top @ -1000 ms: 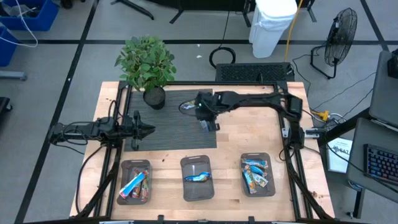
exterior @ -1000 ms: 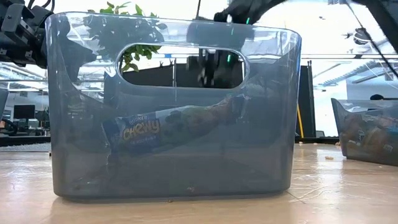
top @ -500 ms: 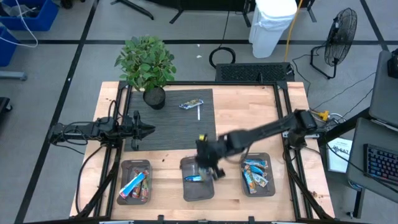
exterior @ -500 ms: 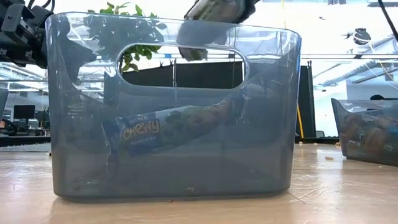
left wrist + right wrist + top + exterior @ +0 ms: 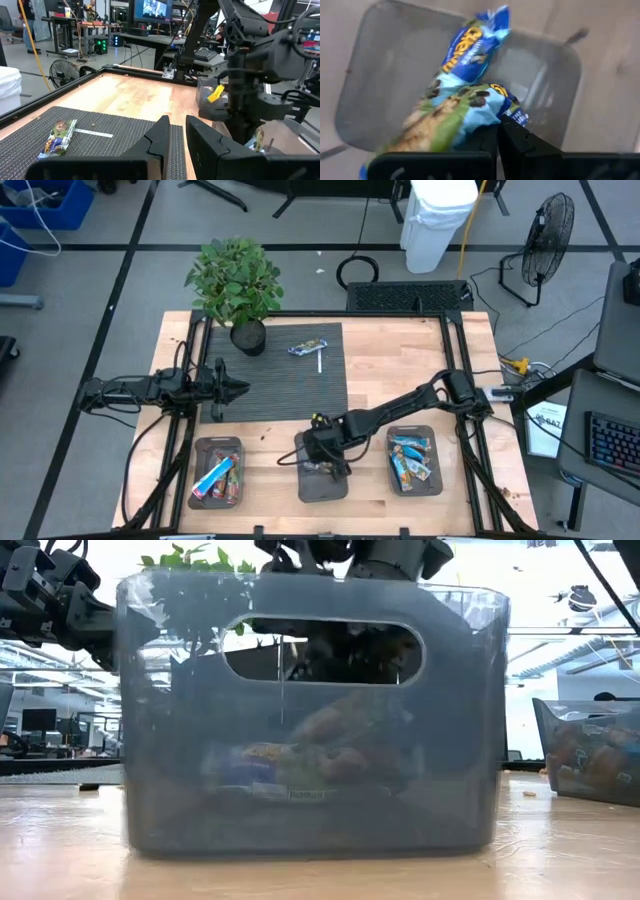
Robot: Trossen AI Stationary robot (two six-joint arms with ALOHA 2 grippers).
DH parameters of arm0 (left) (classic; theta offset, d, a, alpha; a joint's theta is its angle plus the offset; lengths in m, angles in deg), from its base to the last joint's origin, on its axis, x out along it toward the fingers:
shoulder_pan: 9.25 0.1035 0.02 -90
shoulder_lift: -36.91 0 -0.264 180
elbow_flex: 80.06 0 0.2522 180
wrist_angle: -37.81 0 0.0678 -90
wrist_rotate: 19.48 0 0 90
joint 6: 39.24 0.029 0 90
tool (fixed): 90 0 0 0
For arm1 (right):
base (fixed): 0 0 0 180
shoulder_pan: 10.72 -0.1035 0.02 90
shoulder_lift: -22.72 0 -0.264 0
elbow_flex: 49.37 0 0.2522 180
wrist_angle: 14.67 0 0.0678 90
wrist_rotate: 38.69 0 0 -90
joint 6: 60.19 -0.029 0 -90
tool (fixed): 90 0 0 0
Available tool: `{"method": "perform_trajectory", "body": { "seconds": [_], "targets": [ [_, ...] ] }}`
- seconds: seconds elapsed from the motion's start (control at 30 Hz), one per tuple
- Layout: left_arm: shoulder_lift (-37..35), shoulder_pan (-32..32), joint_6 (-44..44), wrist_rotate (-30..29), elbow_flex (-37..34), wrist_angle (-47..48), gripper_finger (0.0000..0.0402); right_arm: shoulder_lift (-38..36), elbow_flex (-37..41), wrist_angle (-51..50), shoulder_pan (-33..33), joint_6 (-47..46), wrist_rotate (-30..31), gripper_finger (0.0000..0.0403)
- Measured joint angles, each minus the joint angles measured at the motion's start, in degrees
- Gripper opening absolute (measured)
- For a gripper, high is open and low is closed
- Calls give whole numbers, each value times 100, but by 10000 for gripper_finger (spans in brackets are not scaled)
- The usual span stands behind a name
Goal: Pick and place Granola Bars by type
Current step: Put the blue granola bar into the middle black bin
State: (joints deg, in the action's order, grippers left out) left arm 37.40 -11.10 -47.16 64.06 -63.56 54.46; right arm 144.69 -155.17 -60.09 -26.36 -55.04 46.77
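Right gripper (image 5: 322, 463) down in the middle bin (image 5: 324, 486), jaws clenched on a bar (image 5: 451, 117) above a blue bar (image 5: 470, 47) lying inside; left gripper (image 5: 238, 388) waits left of that bin, jaws slightly parted, empty.

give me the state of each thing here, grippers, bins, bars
right gripper: shut on a granola bar, over the middle bin
left gripper: slightly open, empty, over the mat
middle bin: holds a blue bar
left bin: holds bars
right bin: holds bars
bar on mat: lying loose, not yet picked
potted plant: upright
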Motion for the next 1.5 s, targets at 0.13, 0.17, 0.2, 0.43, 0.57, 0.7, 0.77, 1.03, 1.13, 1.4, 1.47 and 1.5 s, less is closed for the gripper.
{"method": "perform_trajectory", "body": {
  "seconds": [0.13,0.17,0.2,0.43,0.57,0.7,0.77,1.03,1.13,1.4,1.47,1.5],
  "targets": [
    [-1,-2,0,0,0,-4,67,-208,17,6,-22,4,70,7],
    [-1,-1,0,-1,0,-1,67,-312,17,51,-27,-1,148,11],
    [0,-1,2,0,0,0,67,-436,17,72,-39,1,250,15],
    [0,0,0,-2,0,-2,67,-1194,12,212,-62,-180,599,46],
    [0,-2,0,0,0,-1,67,-1394,1,224,-52,-256,582,82],
    [0,-2,0,-1,0,0,67,-1393,6,191,-52,-318,582,131],
    [0,0,0,-2,0,-2,67,-1397,6,171,-55,-305,582,155],
    [0,-2,0,-2,0,-2,67,-1690,8,-71,-77,-451,408,191],
    [0,-2,0,-2,0,2,67,-1980,119,-141,-91,-400,270,187],
    [-1,-2,0,-2,0,0,67,-3828,2720,1889,22,-399,355,162],
    [-1,-1,0,-2,-1,1,67,-4464,3622,2555,100,-572,669,157],
    [-2,-2,0,-2,0,0,67,-4773,4017,2835,133,-642,889,155]
  ]
}}
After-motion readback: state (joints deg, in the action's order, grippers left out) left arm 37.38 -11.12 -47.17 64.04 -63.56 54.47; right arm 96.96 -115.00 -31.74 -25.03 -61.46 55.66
